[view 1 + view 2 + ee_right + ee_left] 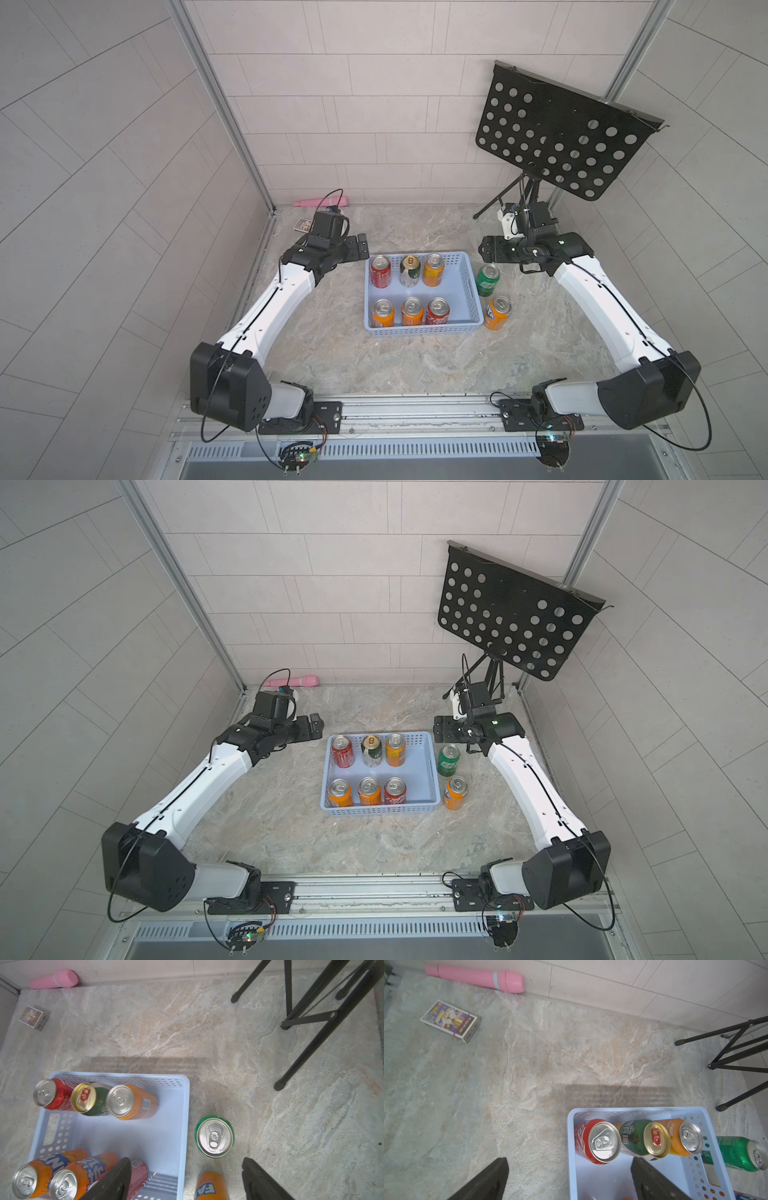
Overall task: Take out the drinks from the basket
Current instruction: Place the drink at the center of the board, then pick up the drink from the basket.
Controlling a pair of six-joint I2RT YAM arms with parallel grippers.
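Right of the basket, my right gripper hangs spread and empty by the green can, which stands outside, evidently unloaded.

Glossy metal cans, smooth plastic basket, matt stone-look tabletop, matt black metal stand
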